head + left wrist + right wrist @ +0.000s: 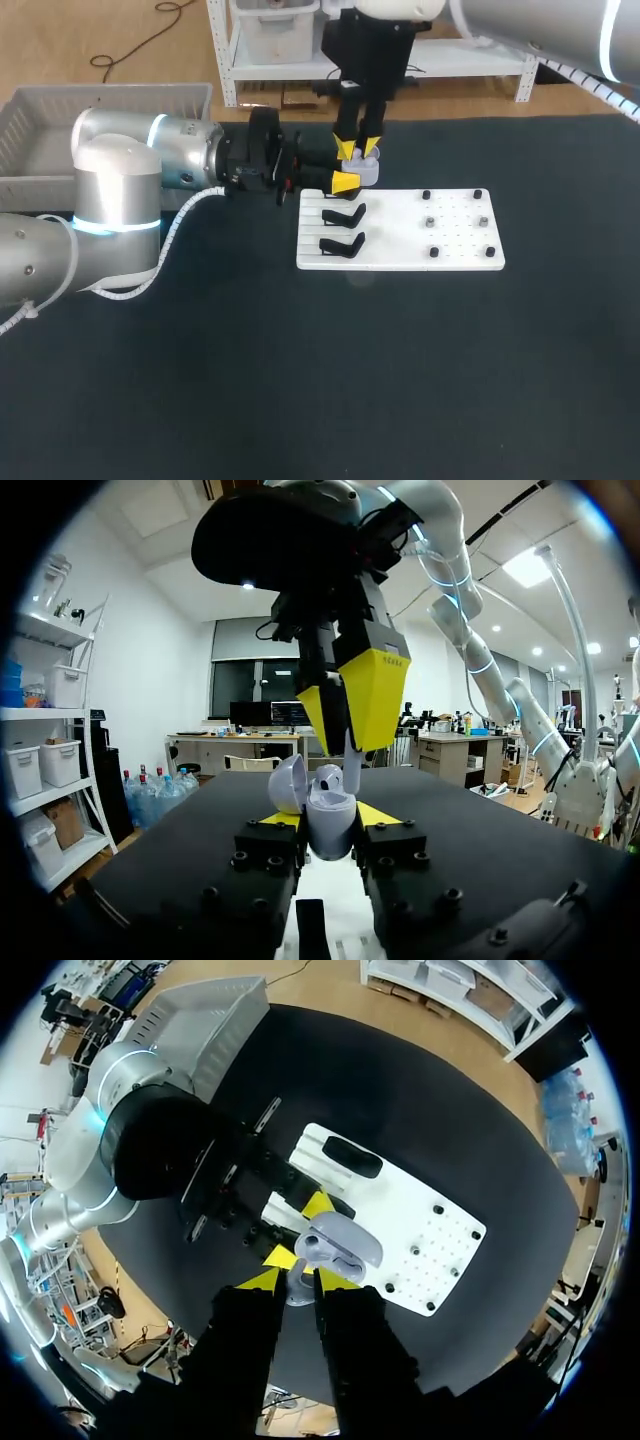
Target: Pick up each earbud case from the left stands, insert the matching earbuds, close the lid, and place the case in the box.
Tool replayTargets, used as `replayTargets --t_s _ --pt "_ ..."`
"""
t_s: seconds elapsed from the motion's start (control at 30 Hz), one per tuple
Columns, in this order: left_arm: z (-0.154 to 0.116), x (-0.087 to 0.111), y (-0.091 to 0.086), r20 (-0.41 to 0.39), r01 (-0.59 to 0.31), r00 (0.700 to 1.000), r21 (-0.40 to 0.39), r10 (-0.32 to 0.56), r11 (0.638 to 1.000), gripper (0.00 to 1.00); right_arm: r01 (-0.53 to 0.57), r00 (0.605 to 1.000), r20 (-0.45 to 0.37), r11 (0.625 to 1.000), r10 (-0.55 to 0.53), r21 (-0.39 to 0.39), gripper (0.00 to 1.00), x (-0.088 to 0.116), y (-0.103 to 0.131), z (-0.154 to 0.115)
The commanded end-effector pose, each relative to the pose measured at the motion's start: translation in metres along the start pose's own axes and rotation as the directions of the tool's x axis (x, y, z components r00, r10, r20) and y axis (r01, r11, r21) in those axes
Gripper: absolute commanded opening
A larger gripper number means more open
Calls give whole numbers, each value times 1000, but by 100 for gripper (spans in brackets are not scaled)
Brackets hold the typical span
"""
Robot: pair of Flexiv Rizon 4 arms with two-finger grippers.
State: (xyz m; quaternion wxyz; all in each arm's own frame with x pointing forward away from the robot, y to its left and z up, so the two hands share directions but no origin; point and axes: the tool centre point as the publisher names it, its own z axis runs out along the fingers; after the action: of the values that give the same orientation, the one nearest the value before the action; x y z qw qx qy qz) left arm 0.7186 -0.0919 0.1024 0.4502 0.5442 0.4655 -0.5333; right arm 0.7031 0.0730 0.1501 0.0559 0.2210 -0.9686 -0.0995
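A grey earbud case [330,835] with its lid [288,785] swung open is held above the far left corner of the white stand board [400,245]. My left gripper [350,180] comes in level from the left and is shut on the case's body, one yellow tip on each side. My right gripper [357,148] hangs straight down over the open case and is shut on a white earbud [298,1288]. The earbud's lower end sits at the case's opening [345,775]. Two black stands [340,215] on the board's left side carry nothing.
Small pegs [455,222] dot the right half of the board. A grey bin [40,130] stands at the table's far left corner behind my left arm. Dark table surface [350,380] stretches in front of the board.
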Motion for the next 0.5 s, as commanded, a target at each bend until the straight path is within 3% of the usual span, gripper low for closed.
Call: replayTargets --t_s 0.03,0.5 --pt "0 0 0 -1 0 1000 0 0 1000 0 -4 1000 2 1000 4 1 0 1 0 1" --pt "0 0 0 -1 0 1000 0 0 1000 0 -24 999 22 1000 24 1 0 -3 -3 4"
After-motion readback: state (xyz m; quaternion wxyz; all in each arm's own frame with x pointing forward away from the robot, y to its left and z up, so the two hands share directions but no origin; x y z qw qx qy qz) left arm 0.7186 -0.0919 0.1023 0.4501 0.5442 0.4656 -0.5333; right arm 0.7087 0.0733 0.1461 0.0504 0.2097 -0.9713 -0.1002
